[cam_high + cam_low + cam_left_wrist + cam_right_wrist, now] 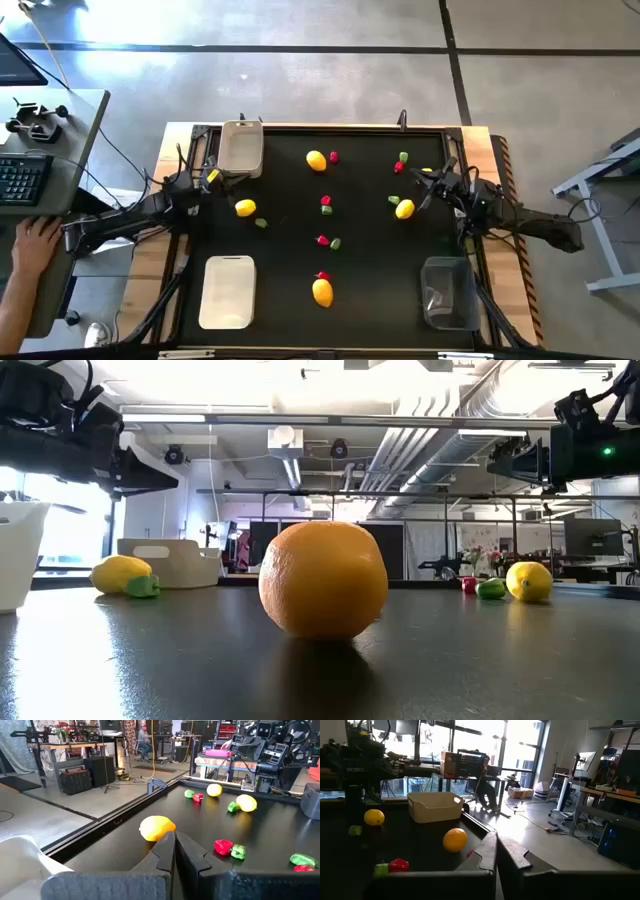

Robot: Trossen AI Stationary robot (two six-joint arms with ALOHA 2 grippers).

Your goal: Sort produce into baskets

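Produce lies scattered on the black table (290, 260). It includes yellow lemon-like ovals (316, 160) (245, 208) (404, 209), an orange-yellow one (322, 291) near the front, and small red pieces (333, 157) and green pieces (261, 222). A beige tub (241, 148) stands far left, a white tray (228, 291) near left and a transparent bin (448, 292) near right. My left gripper (175, 845) hovers shut beside the beige tub. My right gripper (496, 847) hovers shut at the right edge, near a lemon. Neither holds anything.
A person's hand (35, 245) rests at a desk with a keyboard (20, 180) left of the table. The table has wooden side rims (505, 170). In the low view the orange-yellow fruit (323, 580) sits close to the front edge.
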